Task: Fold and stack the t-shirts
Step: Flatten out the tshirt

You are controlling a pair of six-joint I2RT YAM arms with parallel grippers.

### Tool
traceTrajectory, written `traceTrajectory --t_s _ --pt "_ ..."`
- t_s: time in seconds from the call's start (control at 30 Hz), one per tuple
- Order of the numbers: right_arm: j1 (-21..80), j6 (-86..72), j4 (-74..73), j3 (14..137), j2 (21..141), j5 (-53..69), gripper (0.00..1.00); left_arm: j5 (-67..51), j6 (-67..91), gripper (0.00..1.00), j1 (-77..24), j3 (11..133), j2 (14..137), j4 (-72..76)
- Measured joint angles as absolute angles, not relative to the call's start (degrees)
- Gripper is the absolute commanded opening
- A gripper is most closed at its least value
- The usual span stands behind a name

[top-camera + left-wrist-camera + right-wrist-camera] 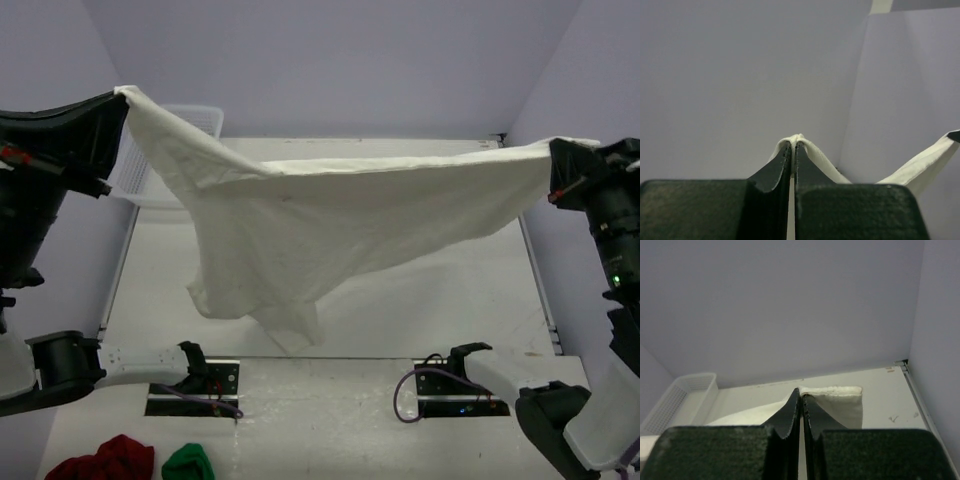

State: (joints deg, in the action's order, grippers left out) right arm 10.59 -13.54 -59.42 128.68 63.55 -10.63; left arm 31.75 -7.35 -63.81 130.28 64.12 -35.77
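One off-white t-shirt (330,215) hangs stretched in the air between both grippers, high above the table, its loose lower part drooping toward the table's near middle. My left gripper (122,98) is shut on its upper left corner; in the left wrist view the cloth (815,155) is pinched at the tips of that gripper (793,145). My right gripper (556,160) is shut on the shirt's right corner; in the right wrist view the hemmed edge (840,402) folds over the tips of that gripper (801,396). No other t-shirt shows.
A white mesh basket (205,120) stands at the table's back left, also in the right wrist view (677,397). A dark red cloth bundle (105,460) and a small green cloth bundle (188,463) lie at the near left. The white table (450,300) lies under the shirt.
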Motion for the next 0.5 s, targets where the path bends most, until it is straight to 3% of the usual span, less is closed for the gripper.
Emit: traceTrajectory --t_s 0.23,0.5 --pt "10.8 -14.2 -58.5 127.1 52.5 -7.3 0.0 18.2 -0.6 0.0 -59.9 131.6 56.9 -35.6" --pt "10.9 -15.4 -59.7 132.4 52.8 -2.5 0.0 8.9 2.6 0.0 -56.5 132.8 56.2 -35.0"
